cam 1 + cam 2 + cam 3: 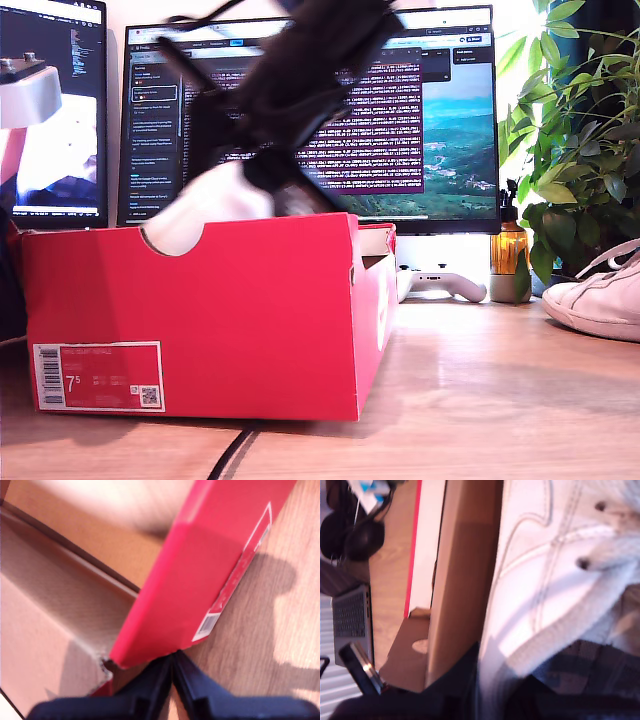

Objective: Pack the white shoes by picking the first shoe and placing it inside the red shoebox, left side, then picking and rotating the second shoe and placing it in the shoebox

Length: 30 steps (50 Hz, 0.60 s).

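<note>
Two white shoes (600, 297): my second gripper (490, 700) clamps one over one red shoebox (200, 320); my first gripper (172, 680) closed, empty.

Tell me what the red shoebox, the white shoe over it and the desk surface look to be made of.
The red shoebox: cardboard, smooth red outside, raw brown inside with a torn edge. The white shoe: apparently smooth leather or a synthetic like it, with stitched panels, eyelets and a soft fabric collar. The desk: pale wood or wood-look laminate with visible grain and a slight sheen.
</note>
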### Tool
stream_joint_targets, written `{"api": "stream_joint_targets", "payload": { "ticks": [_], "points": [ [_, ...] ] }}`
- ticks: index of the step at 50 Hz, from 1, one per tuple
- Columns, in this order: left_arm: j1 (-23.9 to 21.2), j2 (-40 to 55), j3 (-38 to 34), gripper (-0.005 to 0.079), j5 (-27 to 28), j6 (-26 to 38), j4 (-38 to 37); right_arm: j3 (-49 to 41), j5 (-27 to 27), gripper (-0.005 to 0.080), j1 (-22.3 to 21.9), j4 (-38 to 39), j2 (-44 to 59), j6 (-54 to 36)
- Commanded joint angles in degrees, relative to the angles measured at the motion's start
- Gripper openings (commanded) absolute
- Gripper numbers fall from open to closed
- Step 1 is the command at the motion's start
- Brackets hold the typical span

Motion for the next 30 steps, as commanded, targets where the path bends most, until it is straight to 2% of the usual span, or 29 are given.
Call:
{"api": "stream_joint_targets", "payload": {
  "ticks": [1,13,23,30],
  "points": [
    [-0.22,0.22,0.46,-0.0019,0.44,-0.35,0.66,0.11,-0.15,-0.0013,0.15,2.62,0.20,0.55],
    [-0.22,0.22,0.46,-0.0019,0.42,-0.35,0.50,0.13,0.46,-0.0013,0.04,4.48,3.19,1.62],
    [-0.22,0.22,0.46,-0.0019,0.22,-0.35,0.20,0.13,4.46,-0.0013,0.07,4.57,4.83,1.62],
    [-0.22,0.22,0.46,-0.0019,0.22,-0.33,-0.50,0.13,4.63,-0.0013,0.00,5.11,5.88,1.68]
  ]
}}
